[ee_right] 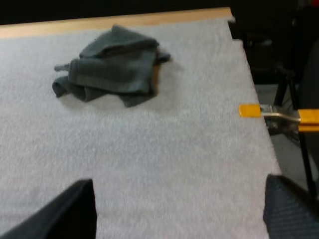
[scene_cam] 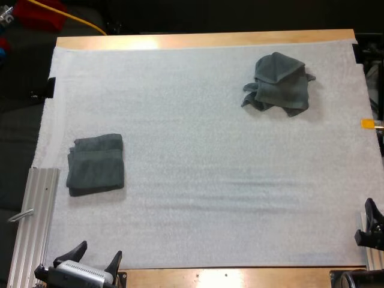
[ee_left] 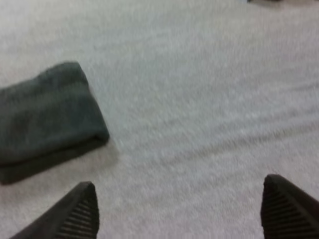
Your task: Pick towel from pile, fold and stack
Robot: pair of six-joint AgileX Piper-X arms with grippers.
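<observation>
Left gripper [scene_cam: 96,257] and right gripper [scene_cam: 371,225] sit wide open and empty at the white mat's [scene_cam: 198,198] near edge; crumpled dark grey-green towel [scene_cam: 279,84] lies far right, folded dark grey-green towel [scene_cam: 96,164] near left; likely risk: pinching one loose flap drags the heap instead of lifting it.

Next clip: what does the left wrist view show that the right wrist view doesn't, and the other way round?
Left wrist view: the folded towel, lying flat just ahead of the left gripper. Right wrist view: the crumpled towel, farther off near the wooden far edge of the table, ahead of the right gripper. Shared: the white mat, and each arm's own two fingers standing apart, open and clear of any towel.
</observation>
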